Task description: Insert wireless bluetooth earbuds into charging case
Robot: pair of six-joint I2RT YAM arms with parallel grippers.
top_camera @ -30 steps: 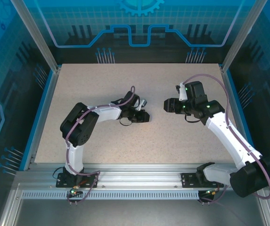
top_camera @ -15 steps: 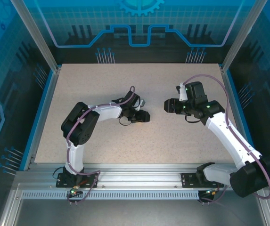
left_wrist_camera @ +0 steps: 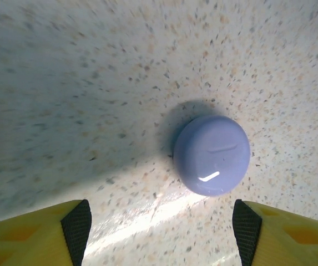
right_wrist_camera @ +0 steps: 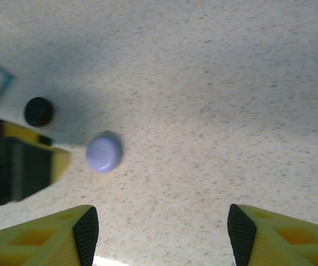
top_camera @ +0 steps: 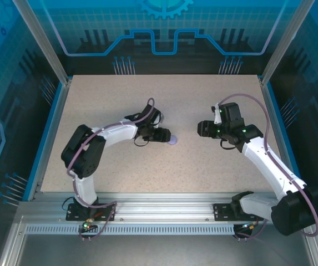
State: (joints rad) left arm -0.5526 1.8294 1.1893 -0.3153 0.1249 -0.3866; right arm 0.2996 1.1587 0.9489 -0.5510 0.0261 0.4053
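Left gripper [left_wrist_camera: 160, 233], jaws apart and empty, stood low over the table [left_wrist_camera: 92, 83]. The closed lavender case [left_wrist_camera: 211, 155] lay just beyond its fingertips, untouched. Right gripper [right_wrist_camera: 159, 235], jaws likewise apart and empty, hung well to the right of that case. A black case [right_wrist_camera: 39, 111] lay near the left gripper.

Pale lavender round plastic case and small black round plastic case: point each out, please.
Pale lavender round plastic case [left_wrist_camera: 211, 155], left wrist view, middle of its domed lid.
Small black round plastic case [right_wrist_camera: 39, 111], right wrist view, middle of its top face.
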